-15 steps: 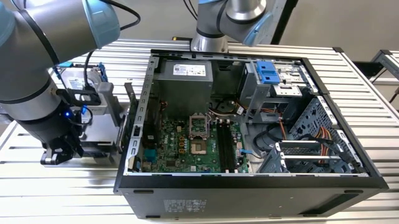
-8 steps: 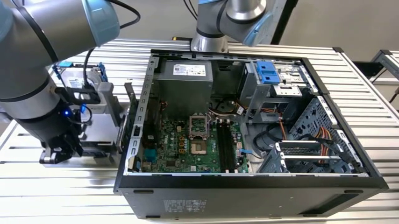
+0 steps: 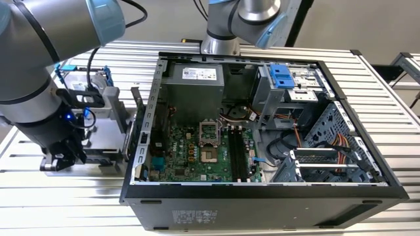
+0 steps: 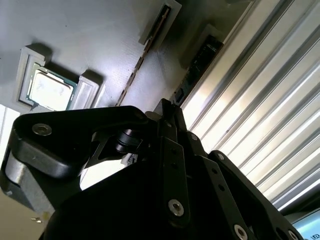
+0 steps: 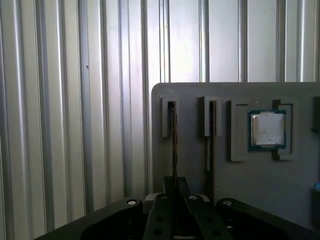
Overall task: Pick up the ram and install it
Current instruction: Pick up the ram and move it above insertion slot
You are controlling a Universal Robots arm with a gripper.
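The ram [image 5: 173, 140] is a thin stick standing on edge in the slot of the grey parts tray [image 5: 192, 160] nearest the tray's edge. In the second wrist view the same ram [image 4: 197, 57] runs down to my fingers. My gripper [image 5: 175, 182] is low over the tray with its fingers drawn together on the near end of this stick. In the exterior view the gripper [image 3: 64, 160] sits at the tray [image 3: 98, 132], on that view's left, beside the open computer case [image 3: 262, 191]. The black memory slots [image 3: 237, 157] lie on the motherboard inside.
A second stick [image 5: 210, 145] stands in the neighbouring tray slot, and a processor chip [image 5: 267, 130] lies in a recess beyond it. A drive with blue rails [image 3: 85, 81] stands at the tray's back. Everything rests on a ribbed metal table [image 5: 75, 125]. Another arm's base [image 3: 220, 44] is behind the case.
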